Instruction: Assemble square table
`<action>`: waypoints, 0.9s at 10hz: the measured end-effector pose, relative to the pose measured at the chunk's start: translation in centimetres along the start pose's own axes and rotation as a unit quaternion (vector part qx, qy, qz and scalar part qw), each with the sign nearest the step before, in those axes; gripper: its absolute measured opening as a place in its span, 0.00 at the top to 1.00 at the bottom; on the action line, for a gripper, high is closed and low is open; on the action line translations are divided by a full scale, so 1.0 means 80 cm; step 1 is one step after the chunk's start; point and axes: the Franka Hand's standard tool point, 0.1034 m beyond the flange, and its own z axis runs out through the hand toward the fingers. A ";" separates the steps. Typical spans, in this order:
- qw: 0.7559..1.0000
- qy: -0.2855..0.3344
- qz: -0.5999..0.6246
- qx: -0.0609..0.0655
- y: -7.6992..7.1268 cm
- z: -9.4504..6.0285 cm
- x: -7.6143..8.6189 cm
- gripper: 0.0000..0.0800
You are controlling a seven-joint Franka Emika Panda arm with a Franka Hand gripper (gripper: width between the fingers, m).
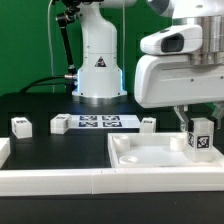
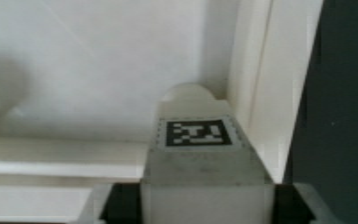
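Observation:
The white square tabletop (image 1: 150,158) with its raised rim lies at the exterior view's right. A short white table leg (image 1: 200,141) with a black-and-white tag stands upright at the slab's right corner. My gripper (image 1: 198,126) comes down on it from above. In the wrist view the leg (image 2: 201,140) fills the gap between the two black fingers (image 2: 123,204), and both press against its sides. Its tip points into the tabletop's inner corner (image 2: 87,90) by the rim. Three more tagged legs (image 1: 20,125) (image 1: 59,125) (image 1: 148,123) lie on the black table.
The marker board (image 1: 98,122) lies flat in front of the robot base (image 1: 98,70). A long white barrier rail (image 1: 90,181) runs along the front edge, in front of the slab.

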 end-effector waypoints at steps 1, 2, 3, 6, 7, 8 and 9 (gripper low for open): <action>0.998 0.009 0.057 0.006 0.003 -0.001 0.003 0.64; 0.995 0.015 0.101 0.009 0.006 -0.001 0.004 0.64; 0.992 0.015 0.128 0.009 0.007 -0.002 0.004 0.64; 0.972 0.012 0.236 0.005 0.010 0.000 0.002 0.63; 0.958 0.010 0.288 0.001 0.016 0.000 0.002 0.63; 0.950 0.011 0.312 -0.002 0.019 0.000 0.002 0.63; 0.936 0.013 0.351 -0.006 0.023 -0.001 0.002 0.63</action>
